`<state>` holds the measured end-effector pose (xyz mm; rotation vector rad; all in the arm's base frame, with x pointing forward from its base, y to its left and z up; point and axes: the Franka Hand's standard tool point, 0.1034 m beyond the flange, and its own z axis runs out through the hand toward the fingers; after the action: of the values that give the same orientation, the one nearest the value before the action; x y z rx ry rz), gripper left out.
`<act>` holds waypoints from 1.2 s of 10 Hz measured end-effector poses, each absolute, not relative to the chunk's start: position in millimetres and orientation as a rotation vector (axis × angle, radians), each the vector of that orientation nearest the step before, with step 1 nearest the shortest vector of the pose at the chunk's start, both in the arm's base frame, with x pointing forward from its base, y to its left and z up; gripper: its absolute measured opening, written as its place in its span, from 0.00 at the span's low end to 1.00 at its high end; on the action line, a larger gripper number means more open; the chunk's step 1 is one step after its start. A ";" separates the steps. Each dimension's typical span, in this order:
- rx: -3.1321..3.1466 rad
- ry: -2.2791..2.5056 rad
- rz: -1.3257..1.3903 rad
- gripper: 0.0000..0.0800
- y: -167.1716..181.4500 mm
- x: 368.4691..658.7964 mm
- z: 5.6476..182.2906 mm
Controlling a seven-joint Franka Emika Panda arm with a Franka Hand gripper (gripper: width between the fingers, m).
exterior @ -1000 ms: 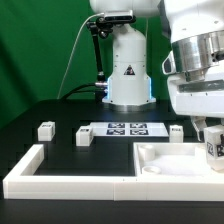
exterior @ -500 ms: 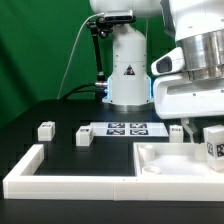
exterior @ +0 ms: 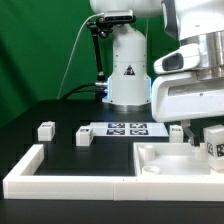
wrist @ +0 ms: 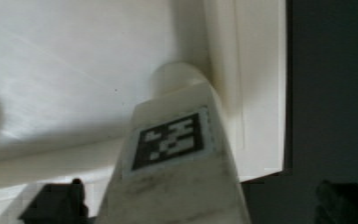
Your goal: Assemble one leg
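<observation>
Evidently the open fingers [wrist: 55,200] have the leg [exterior: 213,143] between them (tag showing), with the tray [exterior: 160,166] corner beyond.

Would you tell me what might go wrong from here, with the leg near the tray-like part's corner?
1. The leg between the open fingers is close to the corner wall of the tray-like part, so a finger may catch the rim on the way down.
2. A loose leg lies just behind the tray-like part, near the gripper; a sideways move could knock it.
</observation>
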<state>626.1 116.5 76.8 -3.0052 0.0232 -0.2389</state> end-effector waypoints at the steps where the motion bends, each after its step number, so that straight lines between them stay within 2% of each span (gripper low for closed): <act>1: -3.009 -0.059 -0.253 0.81 116.2 626.4 76.6; 2: -3.009 -0.099 -0.256 0.69 115.5 626.6 76.6; 3: -3.009 -0.091 -0.255 0.51 115.9 626.5 76.6; 4: -3.009 -0.092 -0.255 0.51 115.7 626.5 76.6; 5: -3.009 -0.092 -0.255 0.36 115.7 626.5 76.5; 8: -2.997 0.035 -0.252 0.36 114.8 626.5 76.0; 12: -2.797 0.923 -0.209 0.36 108.6 624.8 74.4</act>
<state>624.8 108.6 74.4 -2.7968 0.9231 -0.2092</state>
